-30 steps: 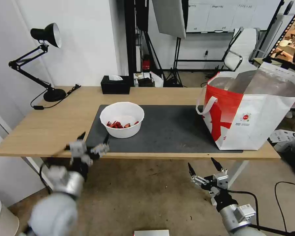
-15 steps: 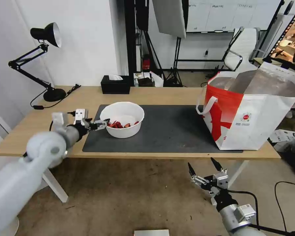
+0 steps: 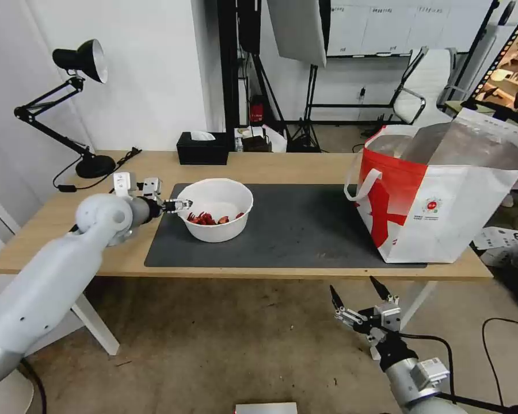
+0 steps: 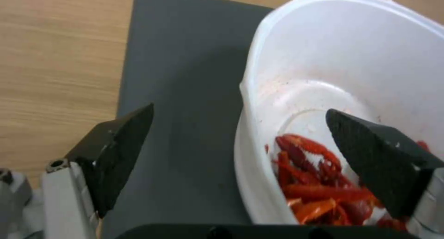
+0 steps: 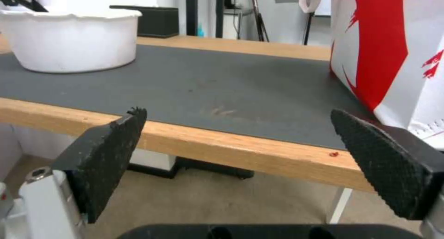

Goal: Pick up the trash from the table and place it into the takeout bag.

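Note:
A white round bowl (image 3: 214, 210) with red food scraps (image 3: 210, 219) stands on the left part of the dark mat (image 3: 305, 230) on the table (image 3: 270, 164). My left gripper (image 3: 181, 204) is open at the bowl's left rim. In the left wrist view, the left gripper (image 4: 240, 110) straddles the rim of the bowl (image 4: 351, 58), one finger over the mat and one over the scraps (image 4: 314, 183). The takeout bag (image 3: 437, 201) stands open at the table's right end. My right gripper (image 3: 354, 287) is held open in front of the table's front edge, facing the bag (image 5: 388, 51) and the bowl (image 5: 69, 41).
A black tissue box (image 3: 202, 149) sits at the table's back edge, behind the bowl. A black desk lamp (image 3: 80, 63) with its cable stands at the back left corner. An office chair (image 3: 426, 86) and light stands are behind the table.
My left arm moved from the table's front edge and reached over the table to the bowl's left rim. The right arm has not moved.

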